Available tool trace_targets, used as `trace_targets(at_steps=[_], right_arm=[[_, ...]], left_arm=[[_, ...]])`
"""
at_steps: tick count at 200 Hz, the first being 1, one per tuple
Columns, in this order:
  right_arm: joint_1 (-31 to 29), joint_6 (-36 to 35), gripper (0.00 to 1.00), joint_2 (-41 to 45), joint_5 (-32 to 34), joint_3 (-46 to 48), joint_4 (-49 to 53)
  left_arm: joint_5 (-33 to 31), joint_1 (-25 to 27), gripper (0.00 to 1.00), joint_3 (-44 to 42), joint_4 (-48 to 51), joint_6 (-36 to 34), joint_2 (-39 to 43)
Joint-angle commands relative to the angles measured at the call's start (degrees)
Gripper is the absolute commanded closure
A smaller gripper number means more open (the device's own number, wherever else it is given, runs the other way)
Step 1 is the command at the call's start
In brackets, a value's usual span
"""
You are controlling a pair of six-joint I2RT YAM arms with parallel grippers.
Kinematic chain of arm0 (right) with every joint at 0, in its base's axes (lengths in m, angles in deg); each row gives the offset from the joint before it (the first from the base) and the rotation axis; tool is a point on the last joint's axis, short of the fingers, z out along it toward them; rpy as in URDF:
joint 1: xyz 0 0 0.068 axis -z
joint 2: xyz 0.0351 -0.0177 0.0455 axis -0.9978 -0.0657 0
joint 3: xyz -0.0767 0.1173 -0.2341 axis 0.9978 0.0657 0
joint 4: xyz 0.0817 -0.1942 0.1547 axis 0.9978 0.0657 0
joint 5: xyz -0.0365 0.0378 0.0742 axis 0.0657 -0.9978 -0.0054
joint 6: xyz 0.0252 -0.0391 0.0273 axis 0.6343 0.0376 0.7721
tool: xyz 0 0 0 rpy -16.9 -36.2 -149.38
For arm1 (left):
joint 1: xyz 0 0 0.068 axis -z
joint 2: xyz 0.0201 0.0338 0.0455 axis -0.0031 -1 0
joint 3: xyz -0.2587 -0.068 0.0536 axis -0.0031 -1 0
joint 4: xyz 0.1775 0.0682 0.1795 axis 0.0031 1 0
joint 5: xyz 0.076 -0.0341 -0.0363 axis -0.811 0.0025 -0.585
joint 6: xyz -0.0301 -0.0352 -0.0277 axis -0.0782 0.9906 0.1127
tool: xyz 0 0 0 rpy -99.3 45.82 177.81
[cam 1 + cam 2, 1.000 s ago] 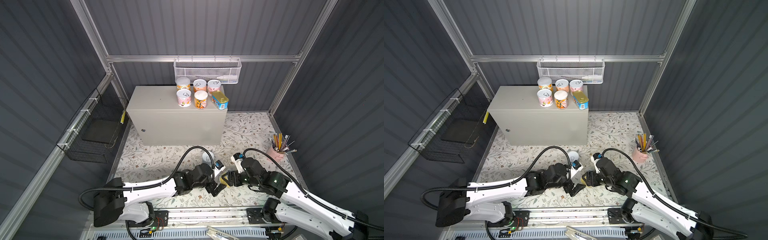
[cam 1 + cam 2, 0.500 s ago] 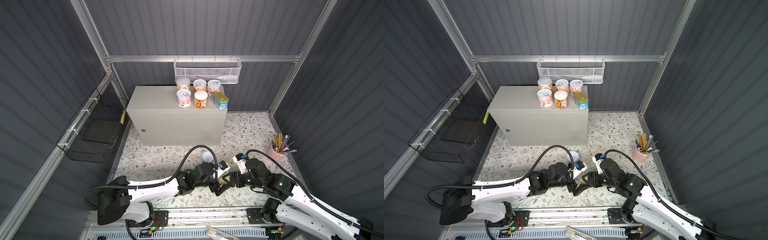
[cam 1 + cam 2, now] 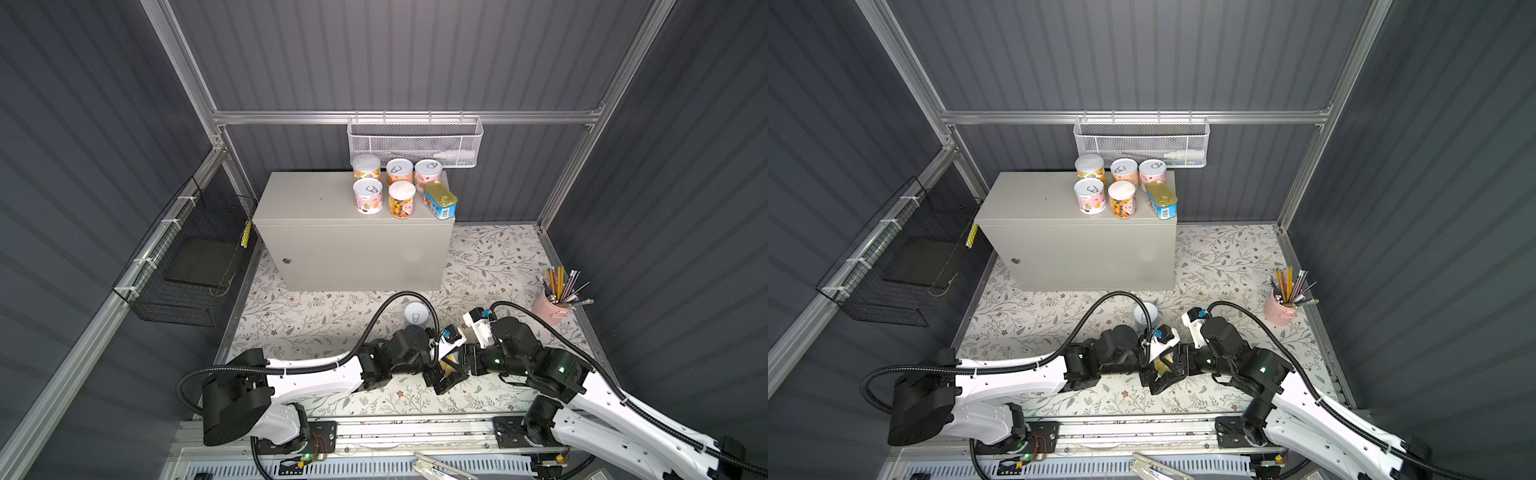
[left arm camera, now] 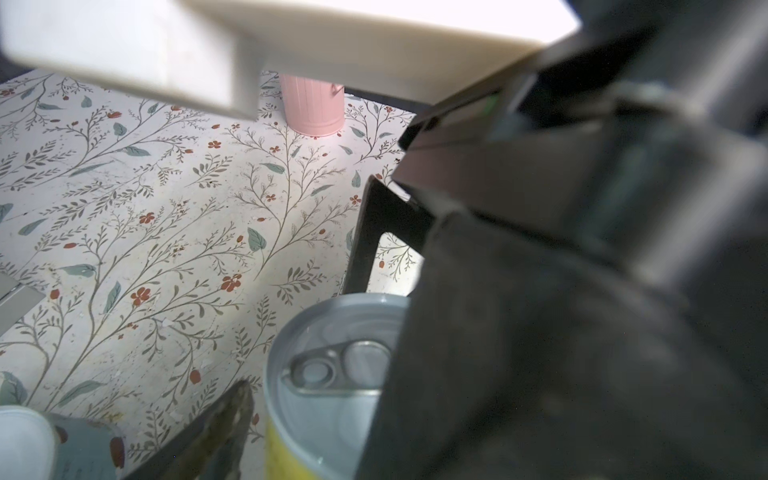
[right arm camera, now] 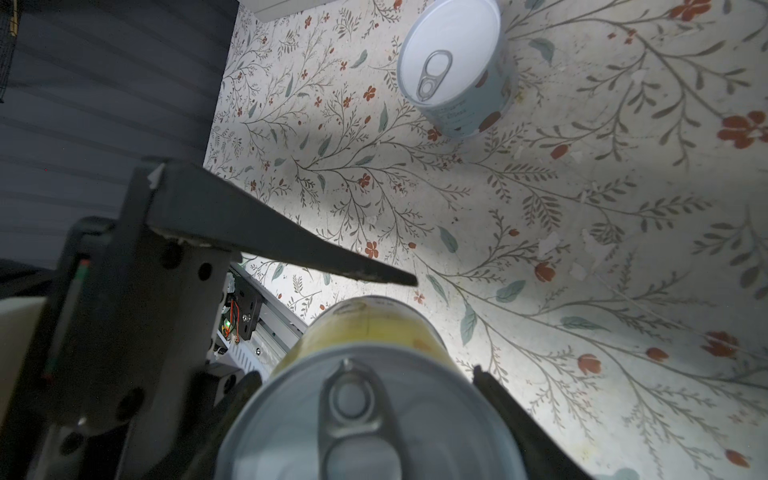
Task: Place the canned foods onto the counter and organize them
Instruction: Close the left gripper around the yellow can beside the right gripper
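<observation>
My right gripper [image 5: 365, 415] is shut on a yellow-labelled can [image 5: 365, 332] with a silver pull-tab lid, held low over the floral mat near the front middle [image 3: 449, 365]. My left gripper [image 3: 441, 370] is open, its jaws on either side of that same can [image 4: 328, 374]; one of its fingers [image 4: 216, 432] stands a small gap off the can's side. A pale blue can [image 3: 416, 316] stands upright on the mat just behind both grippers. On the right end of the counter [image 3: 316, 199] stand several round cans [image 3: 368, 195] and a gold-topped blue tin [image 3: 439, 199].
A pink pencil cup [image 3: 555, 307] stands at the mat's right edge. A white mesh basket [image 3: 411, 143] hangs on the back wall above the counter. A black wire basket [image 3: 187, 257] hangs on the left wall. The arms' base rail [image 3: 395, 432] runs along the front.
The two grippers have come together at the front middle. The left one moved right until its open jaws bracket the yellow can that the right one holds.
</observation>
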Motion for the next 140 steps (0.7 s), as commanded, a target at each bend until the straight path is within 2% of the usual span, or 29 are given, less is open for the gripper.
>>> trace_targets(at_steps=[1,42,140], right_arm=[[0.2,0.5,0.34,1.0,-3.4,0.0,-3.3],[0.7,0.8,0.34,1.0,-3.9,0.0,-4.0],[2.4,0.2,0.35,1.9,-4.5,-0.2,-3.1]], left_arm=[[-0.6,-0.2,0.04,-1.5,-5.4,0.4,1.6],[-0.8,-0.2,0.07,-1.5,-5.3,0.8,1.5],[-1.5,-0.3,0.06,-3.3,-7.0,1.0,2.2]])
